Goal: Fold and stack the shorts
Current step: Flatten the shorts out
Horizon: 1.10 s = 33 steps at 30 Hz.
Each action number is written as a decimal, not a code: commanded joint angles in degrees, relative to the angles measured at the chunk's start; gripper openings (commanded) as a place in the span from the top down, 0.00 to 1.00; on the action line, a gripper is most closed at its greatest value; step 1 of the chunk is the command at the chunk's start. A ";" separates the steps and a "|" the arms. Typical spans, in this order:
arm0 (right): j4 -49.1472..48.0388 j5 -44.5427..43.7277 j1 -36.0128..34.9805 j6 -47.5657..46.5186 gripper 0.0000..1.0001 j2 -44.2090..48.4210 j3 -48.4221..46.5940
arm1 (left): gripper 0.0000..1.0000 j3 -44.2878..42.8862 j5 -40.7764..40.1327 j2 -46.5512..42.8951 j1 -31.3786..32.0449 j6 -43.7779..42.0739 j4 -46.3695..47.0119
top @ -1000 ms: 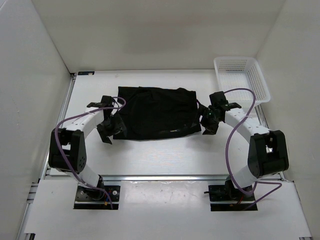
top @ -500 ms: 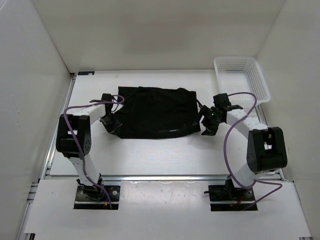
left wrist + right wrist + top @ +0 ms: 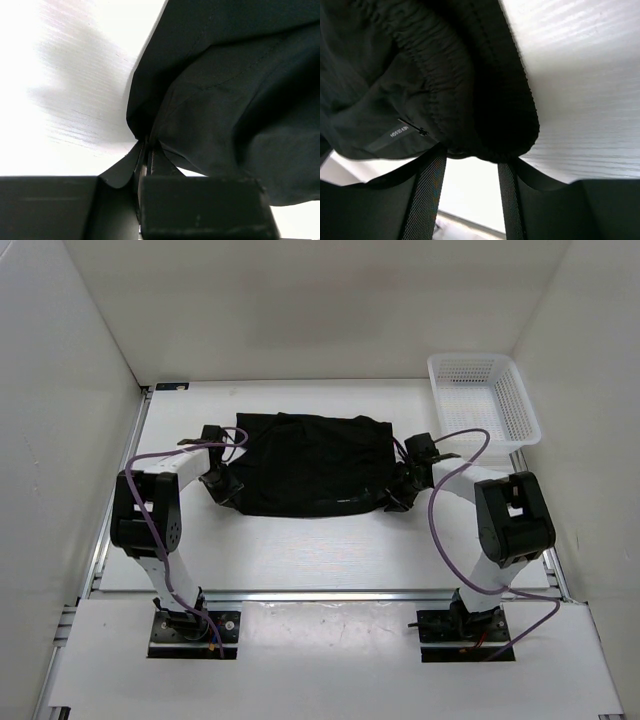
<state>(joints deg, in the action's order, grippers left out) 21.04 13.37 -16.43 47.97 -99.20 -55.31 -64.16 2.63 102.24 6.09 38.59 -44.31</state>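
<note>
The black shorts (image 3: 310,465) lie spread flat in the middle of the table. My left gripper (image 3: 222,485) is at their near left corner. In the left wrist view, the left gripper (image 3: 147,145) is shut on a pinched fold of the shorts (image 3: 225,100). My right gripper (image 3: 398,492) is at the near right corner. In the right wrist view, the right gripper (image 3: 470,155) has its jaws apart, with the gathered waistband of the shorts (image 3: 420,60) sitting between the fingertips (image 3: 431,165). A small white label (image 3: 399,132) shows on the fabric.
A white mesh basket (image 3: 475,359) stands at the back right corner of the table. White walls enclose the table on the left, back and right. Purple cables loop from both arms.
My left gripper slid in to the shorts' left corner and shut on the fabric. My right gripper moved left onto the right corner, and its jaws have narrowed around the waistband.
</note>
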 commanded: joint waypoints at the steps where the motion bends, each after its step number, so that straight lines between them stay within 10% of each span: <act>1: -2.49 -10.54 -2.11 3.53 0.50 -1.35 2.04 | 0.89 -0.26 0.71 -3.89 -0.02 -0.18 0.73; 8: -3.72 -18.63 -4.84 7.49 0.60 -2.05 3.63 | 0.89 0.79 0.71 -4.41 -0.02 -0.71 0.72; 12: -2.67 -22.67 -4.84 7.49 0.99 -2.76 2.40 | 0.89 1.49 0.71 -5.03 -0.55 -1.76 0.20; 26: 8.65 -23.74 -4.84 2.66 1.00 18.41 6.79 | 0.89 3.08 1.41 -18.03 -2.22 -3.43 -4.37; 33: 12.35 -24.36 -1.69 -4.79 1.00 20.02 -8.20 | 0.89 -16.53 0.89 -18.40 -2.74 -5.88 -10.87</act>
<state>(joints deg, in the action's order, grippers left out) 30.06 -5.02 -21.17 49.52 -78.94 -54.17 -68.62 7.97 84.44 4.86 35.70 -53.17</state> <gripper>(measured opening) 0.049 0.128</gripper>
